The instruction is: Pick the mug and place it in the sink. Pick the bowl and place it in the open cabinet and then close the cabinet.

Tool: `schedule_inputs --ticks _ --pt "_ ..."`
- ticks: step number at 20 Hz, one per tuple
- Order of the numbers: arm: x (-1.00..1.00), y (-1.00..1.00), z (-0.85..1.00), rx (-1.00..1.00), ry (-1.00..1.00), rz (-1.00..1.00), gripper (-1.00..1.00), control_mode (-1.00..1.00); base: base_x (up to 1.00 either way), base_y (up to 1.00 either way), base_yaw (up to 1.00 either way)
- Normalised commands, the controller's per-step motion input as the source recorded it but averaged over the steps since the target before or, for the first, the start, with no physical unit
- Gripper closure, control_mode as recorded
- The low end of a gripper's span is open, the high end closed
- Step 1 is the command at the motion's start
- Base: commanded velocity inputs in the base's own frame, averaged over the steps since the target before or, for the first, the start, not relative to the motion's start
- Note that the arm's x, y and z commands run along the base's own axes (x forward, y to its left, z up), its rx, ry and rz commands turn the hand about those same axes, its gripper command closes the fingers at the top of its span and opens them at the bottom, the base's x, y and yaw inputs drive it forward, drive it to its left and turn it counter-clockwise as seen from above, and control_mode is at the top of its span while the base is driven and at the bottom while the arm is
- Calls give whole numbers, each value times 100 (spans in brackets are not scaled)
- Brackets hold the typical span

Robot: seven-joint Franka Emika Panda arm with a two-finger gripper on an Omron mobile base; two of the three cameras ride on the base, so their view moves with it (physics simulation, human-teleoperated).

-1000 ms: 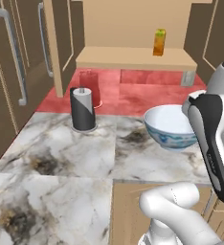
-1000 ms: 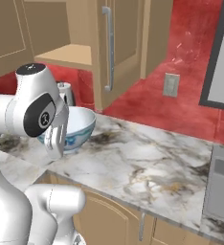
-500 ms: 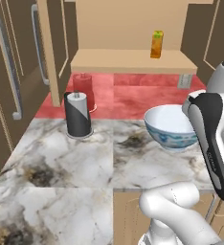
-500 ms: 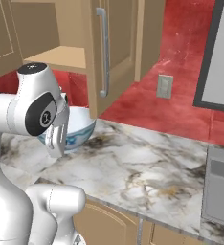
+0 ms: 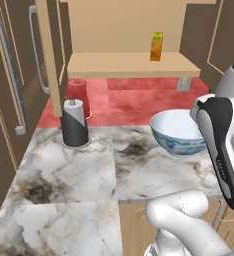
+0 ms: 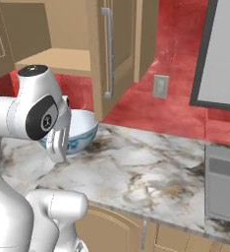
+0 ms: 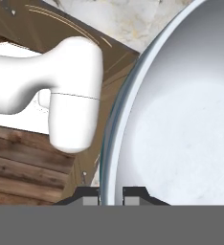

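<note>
The white bowl with a blue pattern (image 5: 176, 132) hangs just above the marble counter, in front of the open tan cabinet (image 5: 129, 65). In the hand view my gripper (image 7: 111, 194) is shut on the bowl (image 7: 181, 110), its two fingertips pinching the rim. From the right side, my white hand reaches down over the near rim of the bowl (image 6: 82, 130). The cabinet door (image 6: 109, 54) stands swung open beside its shelf (image 6: 58, 61). The mug is not clearly in view.
A dark cylinder with a white top (image 5: 75, 125) stands on the counter (image 5: 89, 170) at the left, with its reflection in the shiny red wall behind it. An orange bottle (image 5: 157, 46) sits on the cabinet shelf. The grey sink (image 6: 225, 192) is at the counter's right end.
The whole picture has shifted, so the base has moved; the cabinet now looks closer and larger. The bowl stays in my grip at the same place relative to the arm.
</note>
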Motion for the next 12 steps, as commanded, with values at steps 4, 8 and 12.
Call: schedule_inputs --ticks 4,8,12 --pt "0 0 0 0 0 0 100 100 49 100 -16" --pt "0 0 0 0 0 0 100 100 51 100 0" --pt "0 0 0 0 0 0 100 100 49 100 0"
